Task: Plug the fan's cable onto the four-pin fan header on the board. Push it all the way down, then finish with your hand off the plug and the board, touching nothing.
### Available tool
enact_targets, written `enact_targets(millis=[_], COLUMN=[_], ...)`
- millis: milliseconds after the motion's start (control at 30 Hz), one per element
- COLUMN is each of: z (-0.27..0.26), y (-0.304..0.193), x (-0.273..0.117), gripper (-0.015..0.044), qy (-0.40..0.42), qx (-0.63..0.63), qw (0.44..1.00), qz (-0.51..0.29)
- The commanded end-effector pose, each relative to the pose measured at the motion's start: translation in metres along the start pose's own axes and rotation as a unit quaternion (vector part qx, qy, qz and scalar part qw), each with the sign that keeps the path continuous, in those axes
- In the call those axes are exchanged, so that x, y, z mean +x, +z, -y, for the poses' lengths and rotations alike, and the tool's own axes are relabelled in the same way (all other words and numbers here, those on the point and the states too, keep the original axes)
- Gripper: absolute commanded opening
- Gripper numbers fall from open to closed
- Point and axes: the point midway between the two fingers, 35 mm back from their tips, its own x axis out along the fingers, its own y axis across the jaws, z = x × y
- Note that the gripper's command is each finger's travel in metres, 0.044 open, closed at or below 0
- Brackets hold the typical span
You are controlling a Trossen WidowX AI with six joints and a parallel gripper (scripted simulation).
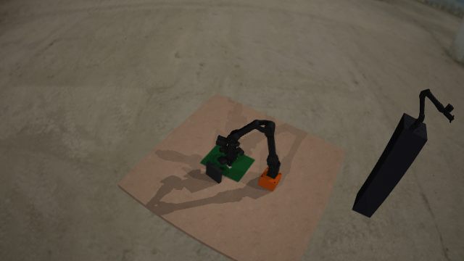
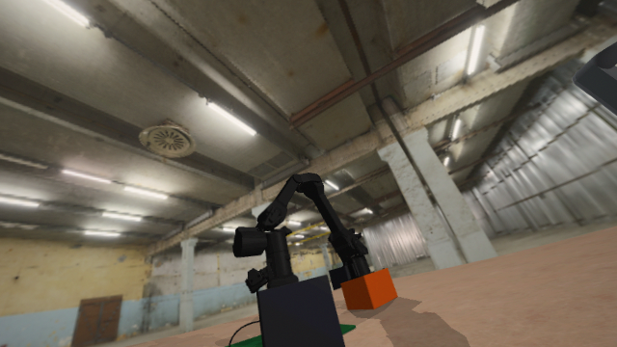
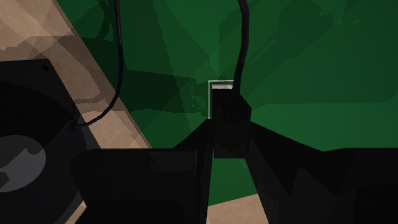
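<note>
My gripper [image 3: 224, 124] [image 1: 229, 163] is shut on the black plug [image 3: 233, 112], low over the green board [image 3: 325, 65] [image 1: 244, 165] [image 2: 350, 329]. The header [image 3: 222, 86] shows as a pale outline just beyond the plug in the wrist view. Its far and left edges show; the plug covers the rest. How deep the plug sits, and whether it touches the header, I cannot tell. The black cable [image 3: 245, 40] runs up from the plug. The dark square fan [image 3: 55, 100] [image 1: 214, 172] [image 2: 301, 313] stands upright by the board and hides my fingertips in the exterior view.
The arm's orange base [image 1: 270, 180] [image 2: 368, 291] stands to the right of the board on the tan table top [image 1: 217, 225]. Another length of cable [image 3: 120, 65] loops beside the fan. A second arm [image 1: 422, 105] stands on a tall dark pedestal [image 1: 393, 170] off at the right.
</note>
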Motion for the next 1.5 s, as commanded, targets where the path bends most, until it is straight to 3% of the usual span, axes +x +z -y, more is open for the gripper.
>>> enact_targets(millis=[0, 667, 1000, 1100, 1233, 1467], z=[0.000, 0.000, 0.000, 0.000, -0.001, 0.002], y=[0.000, 0.000, 0.000, 0.000, 0.000, -0.009], x=[0.003, 0.016, 0.013, 0.010, -0.039, -0.044], gripper=[0.0000, 0.0000, 0.0260, 0.0260, 0.0260, 0.0260], qy=[-0.001, -0.001, 0.001, 0.001, 0.000, 0.000], qx=[-0.002, -0.002, 0.000, 0.000, -0.002, -0.002], qw=[1.000, 1.000, 1.000, 1.000, 1.000, 1.000], qz=[0.000, 0.000, 0.000, 0.000, 0.000, 0.000])
